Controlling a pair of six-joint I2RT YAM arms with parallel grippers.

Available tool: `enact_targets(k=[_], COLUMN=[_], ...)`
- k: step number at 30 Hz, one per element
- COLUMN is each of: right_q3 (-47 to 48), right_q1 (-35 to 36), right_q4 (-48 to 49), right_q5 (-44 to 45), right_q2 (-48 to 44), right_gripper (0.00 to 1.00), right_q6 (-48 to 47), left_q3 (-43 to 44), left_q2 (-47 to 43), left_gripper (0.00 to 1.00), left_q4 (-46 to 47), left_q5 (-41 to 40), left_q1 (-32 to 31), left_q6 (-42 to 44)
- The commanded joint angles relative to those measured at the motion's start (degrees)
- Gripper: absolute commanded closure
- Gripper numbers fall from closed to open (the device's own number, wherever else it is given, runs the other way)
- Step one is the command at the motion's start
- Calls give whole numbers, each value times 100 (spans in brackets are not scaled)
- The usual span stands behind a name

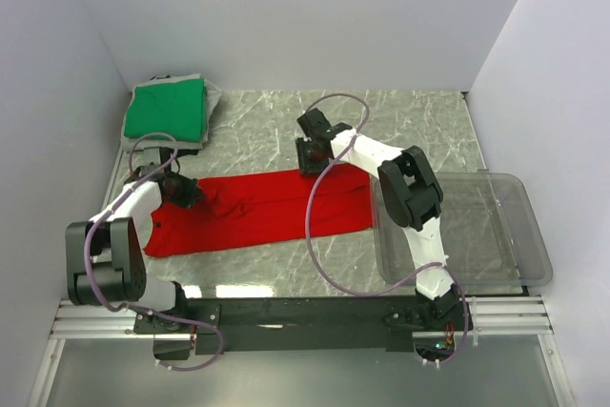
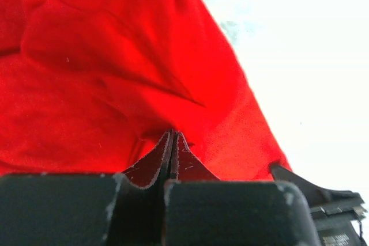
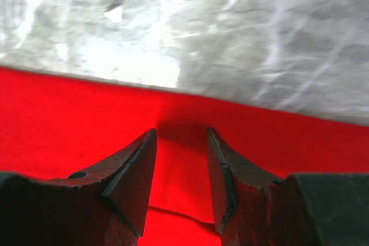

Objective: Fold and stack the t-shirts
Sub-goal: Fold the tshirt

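The red t-shirt (image 1: 262,209) lies flat across the middle of the table as a long folded strip. The green t-shirt (image 1: 168,109) sits folded at the back left. My left gripper (image 1: 187,190) is at the red shirt's upper left end; in the left wrist view its fingers (image 2: 172,142) are pressed together and pinch a fold of the red cloth (image 2: 104,73). My right gripper (image 1: 313,156) is at the shirt's far edge; in the right wrist view it (image 3: 181,136) is open, with red cloth (image 3: 184,182) between the fingers.
A clear plastic bin (image 1: 467,231) stands at the right, next to the red shirt's right end. The green shirt rests on a grey cloth (image 1: 212,102). White walls close in the table at left, back and right.
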Motion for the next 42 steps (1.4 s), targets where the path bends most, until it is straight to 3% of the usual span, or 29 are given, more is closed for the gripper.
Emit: enact_targets(k=[1, 7, 13, 22, 33, 42], right_q3=[278, 375, 805, 1808, 2467, 2476], right_q1=[-64, 111, 927, 1965, 2308, 2475], right_q4=[-391, -348, -303, -251, -92, 74], right_q5=[282, -8, -351, -589, -791, -747], right_q2=[-83, -716, -849, 21, 996, 1085], right_gripper=[52, 52, 53, 53, 54, 53], right_q6=[-439, -466, -299, -361, -308, -211], left_q3=[218, 121, 130, 86, 7, 68], left_q2=[-535, -931, -878, -773, -615, -527], left_gripper=[100, 100, 100, 100, 100, 100], left_q4=[-304, -586, -692, -516, -436, -454], left_q5=[47, -216, -410, -490, -340, -261], left_q1=[-4, 22, 320, 690, 690, 690], left_q6=[-66, 136, 470, 953, 1279, 1446])
